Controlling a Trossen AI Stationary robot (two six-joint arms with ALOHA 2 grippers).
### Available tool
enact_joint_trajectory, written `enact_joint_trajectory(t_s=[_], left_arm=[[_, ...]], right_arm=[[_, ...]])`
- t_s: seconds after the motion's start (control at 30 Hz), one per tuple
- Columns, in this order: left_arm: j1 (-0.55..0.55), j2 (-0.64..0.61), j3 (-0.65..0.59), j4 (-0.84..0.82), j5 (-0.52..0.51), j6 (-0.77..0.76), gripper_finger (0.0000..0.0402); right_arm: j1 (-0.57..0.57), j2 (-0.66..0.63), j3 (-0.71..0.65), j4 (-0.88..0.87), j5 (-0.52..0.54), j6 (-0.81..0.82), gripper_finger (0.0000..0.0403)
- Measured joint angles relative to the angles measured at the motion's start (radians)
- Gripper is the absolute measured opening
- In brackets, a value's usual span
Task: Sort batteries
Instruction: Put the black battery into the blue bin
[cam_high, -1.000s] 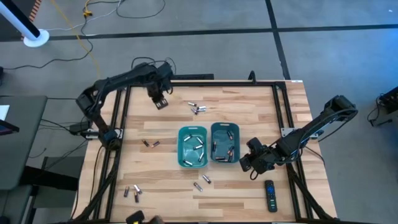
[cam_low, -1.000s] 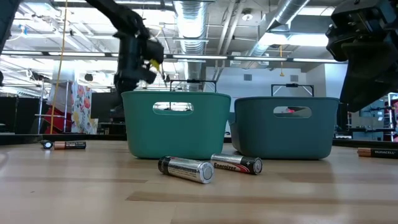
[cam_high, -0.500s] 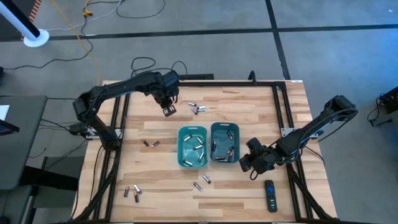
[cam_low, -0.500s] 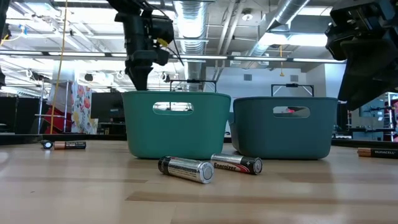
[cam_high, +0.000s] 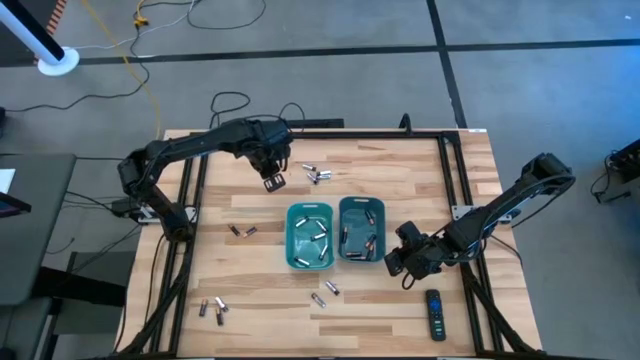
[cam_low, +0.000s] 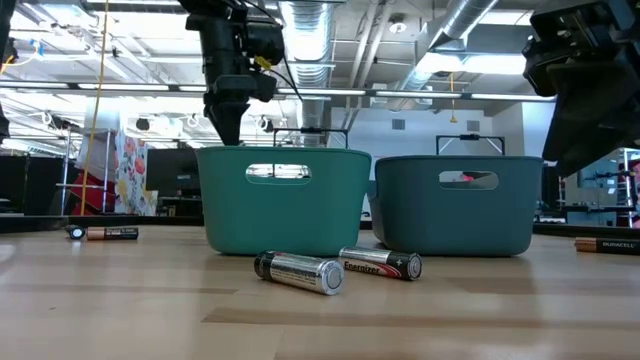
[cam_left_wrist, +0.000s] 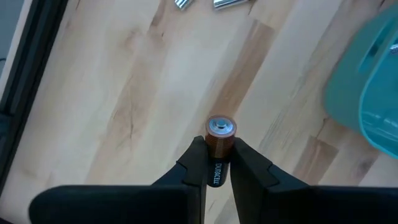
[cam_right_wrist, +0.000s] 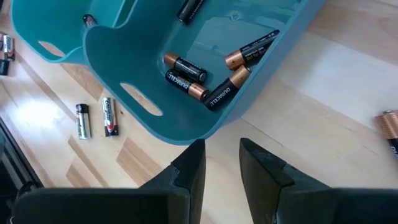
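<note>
- A dark copper-ended battery (cam_left_wrist: 219, 138) is sitting pinched in the left gripper (cam_high: 273, 181), jaws closed on it, above the worktop (cam_high: 400, 165) near its far edge.
- The right gripper (cam_right_wrist: 219, 163) is hovering beside the darker teal bin (cam_high: 361, 230), jaws parted, gripping nothing.

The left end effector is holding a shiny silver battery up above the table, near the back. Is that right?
Not quite. The left end effector does hold a battery above the table near the back, but the battery is a dark one with a copper-coloured end, not a silver one. The left wrist view shows it gripped between the fingers.
</note>
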Motion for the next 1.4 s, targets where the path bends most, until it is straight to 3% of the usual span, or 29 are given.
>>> enact_joint_trajectory(t_s=[0.87, 1.4], left_arm=[[-0.009, -0.001, 0.001, 0.034, 0.021, -0.014, 0.0041], [-0.171, -0.001, 0.001, 0.247, 0.076, -0.032, 0.0041]], right_arm=[[0.0, 0.0, 0.0, 0.012, 0.0, -0.001, 0.0116], [0.0, 0.0, 0.0, 0.012, 0.0, 0.0, 0.0116]])
